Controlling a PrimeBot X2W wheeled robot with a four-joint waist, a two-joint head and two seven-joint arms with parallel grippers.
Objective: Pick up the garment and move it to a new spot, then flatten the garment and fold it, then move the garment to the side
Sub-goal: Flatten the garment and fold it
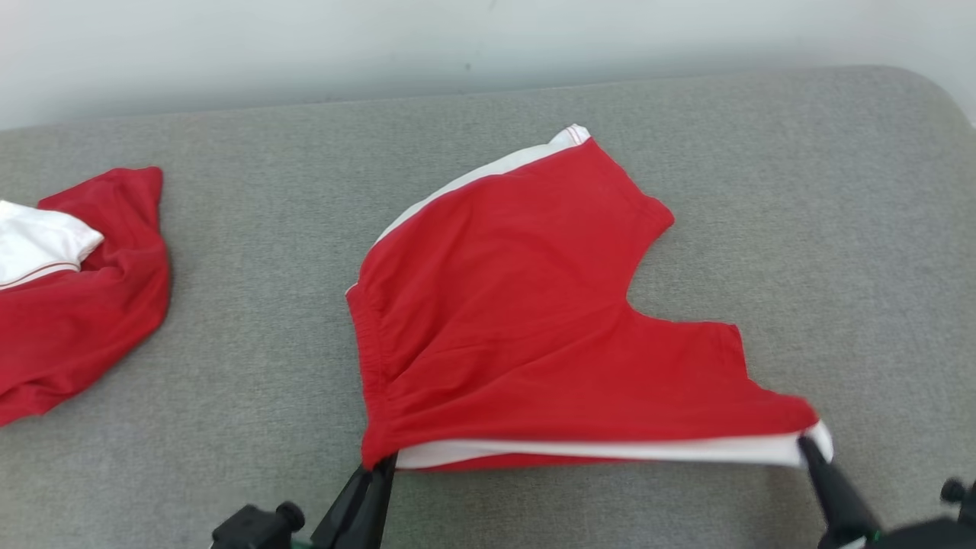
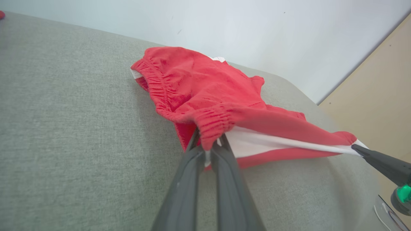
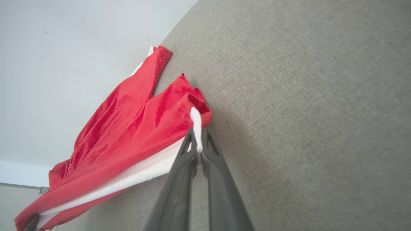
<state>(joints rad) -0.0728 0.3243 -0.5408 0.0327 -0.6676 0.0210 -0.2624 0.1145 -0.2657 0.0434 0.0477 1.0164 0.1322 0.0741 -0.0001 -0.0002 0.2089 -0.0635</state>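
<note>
- Shorts (image 1: 518,305) lay mid-pad (image 1: 801,191). Far part was flat; near edge was lifted and taut, long axis L–R betw. the two grippers.
- L gripper (image 1: 379,465): jaws pressed together, pinching the waistband (image 2: 212,120) corner.
- R gripper (image 1: 807,450): jaws likewise closed on the white hem (image 3: 196,118) corner.
- Both arms equally near; cloth lay ahead of the jaws, so next move prob. carries that edge fwd.
- 2nd garment (image 1: 76,305) sat well apart at L.

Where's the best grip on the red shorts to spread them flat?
Probably the near edge's two ends, from the robot's side: waistband corner and white leg-hem corner. The white side stripe runs straight between them, so pulling there tensions the red shorts. The left gripper and right gripper hold those spots now.
</note>
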